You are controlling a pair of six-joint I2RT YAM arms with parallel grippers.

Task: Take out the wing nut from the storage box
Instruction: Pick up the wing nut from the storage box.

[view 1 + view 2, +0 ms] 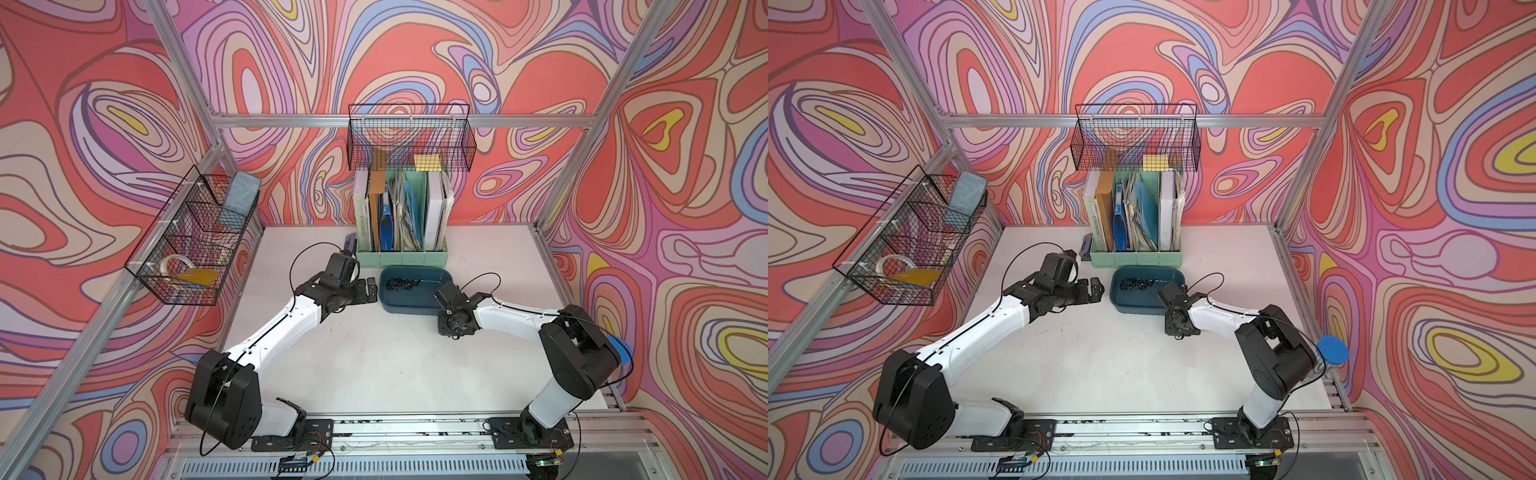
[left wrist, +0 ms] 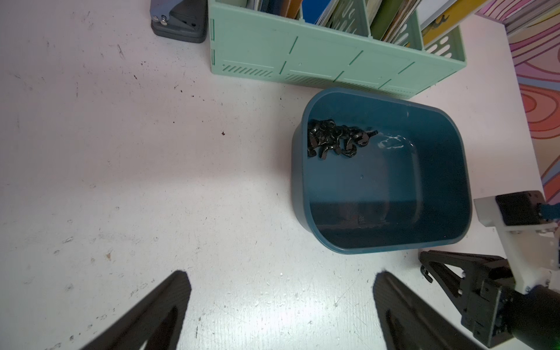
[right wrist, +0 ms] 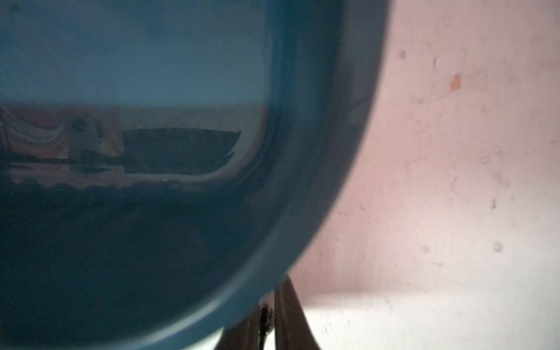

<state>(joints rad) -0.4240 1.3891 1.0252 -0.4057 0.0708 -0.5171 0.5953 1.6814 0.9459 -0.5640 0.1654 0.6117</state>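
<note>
The storage box [image 1: 415,306] [image 1: 1133,306] is a shallow dark teal tub in front of the file holder. Several black wing nuts [image 1: 401,284] [image 2: 333,141] lie heaped in its far left corner. My right gripper [image 1: 451,330] [image 1: 1177,332] points down at the table just outside the box's near right corner. Its jaws are nearly together on one small black wing nut [image 3: 264,318] [image 2: 425,272], beside the box rim [image 3: 303,212]. My left gripper [image 1: 374,289] [image 2: 281,278] hovers left of the box, wide open, with only bare table between its fingers.
A mint-green file holder [image 1: 401,253] full of books stands right behind the box. A dark hole punch [image 2: 178,21] sits at its left end. Black wire baskets hang on the back wall [image 1: 409,137] and left wall [image 1: 191,245]. A blue-lidded jar [image 1: 1332,351] stands behind my right arm.
</note>
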